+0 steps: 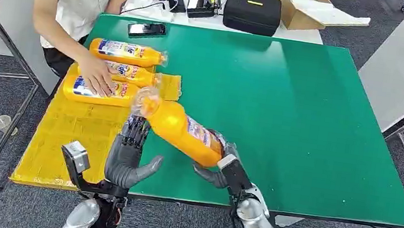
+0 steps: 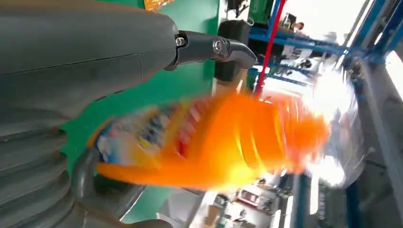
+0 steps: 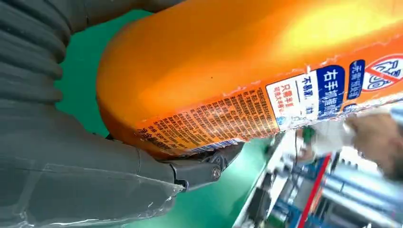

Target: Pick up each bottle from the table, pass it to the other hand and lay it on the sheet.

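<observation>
The right hand (image 1: 222, 164) clamped the bottle (image 1: 182, 130) base, lower centre; its neck slanted up-left, beside the spread, empty left hand (image 1: 128, 160).

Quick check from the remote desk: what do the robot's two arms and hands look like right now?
Both arms are silver metal with rounded joints. The left hand has a grey palm, thick grey thumb and darker segmented fingers; a small grey box sits at its wrist. The right hand is matching grey. The wrist views show grey ribbed covers.
</observation>
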### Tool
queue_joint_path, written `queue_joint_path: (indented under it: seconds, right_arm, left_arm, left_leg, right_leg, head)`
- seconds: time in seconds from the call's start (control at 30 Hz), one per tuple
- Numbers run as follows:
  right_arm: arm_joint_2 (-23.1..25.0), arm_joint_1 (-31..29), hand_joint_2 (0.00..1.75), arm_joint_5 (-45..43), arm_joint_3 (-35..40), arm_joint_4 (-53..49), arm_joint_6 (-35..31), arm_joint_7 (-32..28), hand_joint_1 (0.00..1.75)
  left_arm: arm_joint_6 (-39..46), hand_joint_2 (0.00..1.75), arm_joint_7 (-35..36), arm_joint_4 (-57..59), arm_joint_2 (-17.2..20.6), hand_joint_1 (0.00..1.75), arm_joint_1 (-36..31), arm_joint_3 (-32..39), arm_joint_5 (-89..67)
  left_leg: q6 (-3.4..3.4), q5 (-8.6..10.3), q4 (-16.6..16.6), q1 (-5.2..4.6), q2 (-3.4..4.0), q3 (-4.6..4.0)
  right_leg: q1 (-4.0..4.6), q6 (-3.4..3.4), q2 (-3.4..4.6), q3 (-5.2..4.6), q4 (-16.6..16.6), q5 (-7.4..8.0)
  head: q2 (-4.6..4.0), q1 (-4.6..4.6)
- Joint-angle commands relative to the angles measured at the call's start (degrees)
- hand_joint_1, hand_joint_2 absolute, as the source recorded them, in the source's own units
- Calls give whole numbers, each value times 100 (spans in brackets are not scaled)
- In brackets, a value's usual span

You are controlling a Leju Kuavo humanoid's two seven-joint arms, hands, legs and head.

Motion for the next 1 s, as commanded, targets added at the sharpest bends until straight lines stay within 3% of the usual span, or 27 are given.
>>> queue_joint_path:
  seconds: [0.03,0.2,0.23,0.27,0.57,0.6,0.73,1.0]
  right_arm:
    - [-24,-625,175,437,932,724,-643,68,175]
    - [-34,-616,175,437,933,731,-639,65,175]
    - [-34,-616,175,437,933,731,-639,65,175]
    - [-34,-616,175,437,933,731,-639,65,175]
    - [74,-786,175,568,1315,871,-666,-1,175]
    - [92,-798,175,561,1332,913,-658,-2,175]
    - [218,-724,175,201,1399,780,-373,-337,175]
    - [136,-705,175,-185,1742,453,-72,-341,175]
  left_arm:
    - [175,175,100,791,35,0,-591,-300,-210]
    - [175,175,99,798,41,0,-587,-296,-208]
    - [175,175,99,798,41,0,-587,-296,-208]
    - [175,175,99,798,41,0,-587,-296,-208]
    - [-44,175,126,1245,-8,0,-1069,-56,79]
    - [-38,175,126,1196,-10,0,-1066,-25,85]
    - [-289,175,151,1250,-131,0,-1123,233,520]
    - [-637,175,-11,1428,-234,0,-1180,310,886]
  left_leg:
    - [1,-10,1,2,12,20]
    - [1,-5,-2,-2,6,10]
    - [1,-24,5,3,20,41]
    - [0,-6,-1,-1,6,9]
    - [0,-10,2,2,13,16]
    - [0,-29,12,7,28,44]
    - [0,-13,4,5,10,16]
    - [0,-13,4,2,11,14]
  right_leg:
    - [6,-16,5,21,-4,-7]
    - [0,-11,2,13,-3,-4]
    - [9,-29,8,44,-2,-18]
    - [0,-13,2,12,-2,-5]
    - [5,-19,6,16,-1,-7]
    - [15,-38,13,44,4,-20]
    - [8,-20,2,18,-1,-9]
    - [5,-20,4,15,0,-10]
  head:
    - [0,0]
    - [0,0]
    - [0,0]
    - [0,2]
    - [0,2]
    - [0,0]
    - [0,2]
    - [0,0]
